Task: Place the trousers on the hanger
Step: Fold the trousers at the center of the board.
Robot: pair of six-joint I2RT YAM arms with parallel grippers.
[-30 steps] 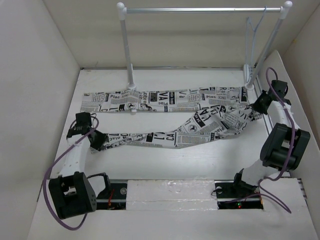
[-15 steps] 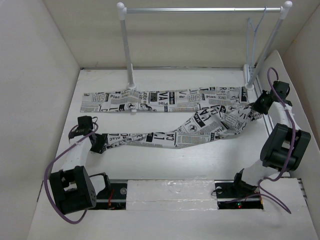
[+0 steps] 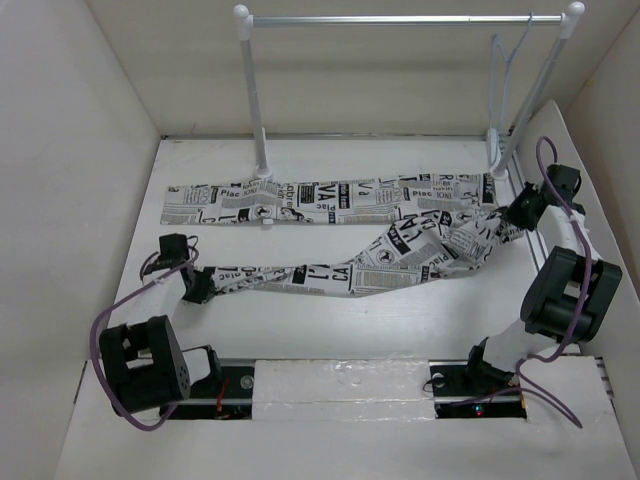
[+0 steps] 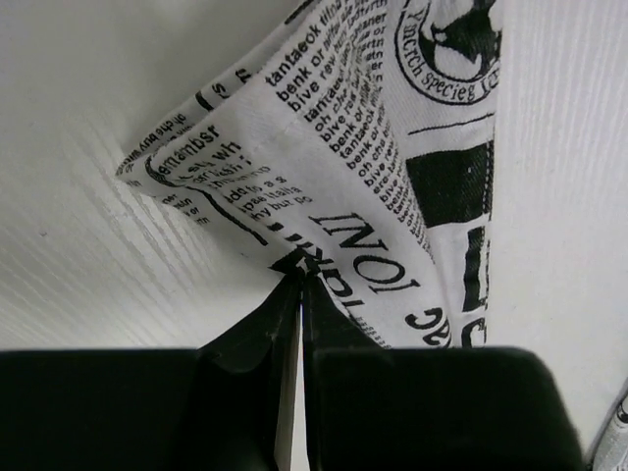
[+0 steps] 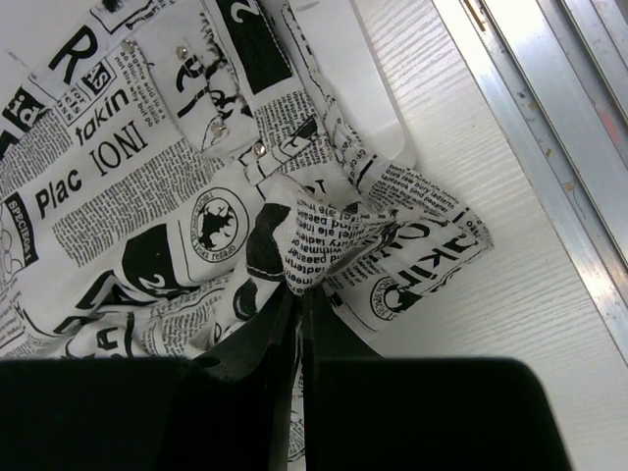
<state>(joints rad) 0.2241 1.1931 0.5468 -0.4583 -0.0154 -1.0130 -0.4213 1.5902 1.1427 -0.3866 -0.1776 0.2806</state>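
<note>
The trousers point(image 3: 330, 195) lie spread on the white table point(image 3: 400, 320). One leg runs straight along the far side, and the other slants down toward the near left. The left gripper point(image 3: 196, 287) is at the cuff end of that slanted leg. In the left wrist view its fingers are closed tight together, with a corner of the printed cloth pinched between the tips and the rest of the cuff fanning out flat on the table beyond them. The right gripper point(image 3: 511, 222) is at the opposite end, at the bunched waist, and its fingers are likewise closed on a crumpled fold of the fabric. The hanger point(image 3: 499, 75) hangs from the right end of the silver rail point(image 3: 400, 18), above and behind the right gripper, apart from the trousers.
</note>
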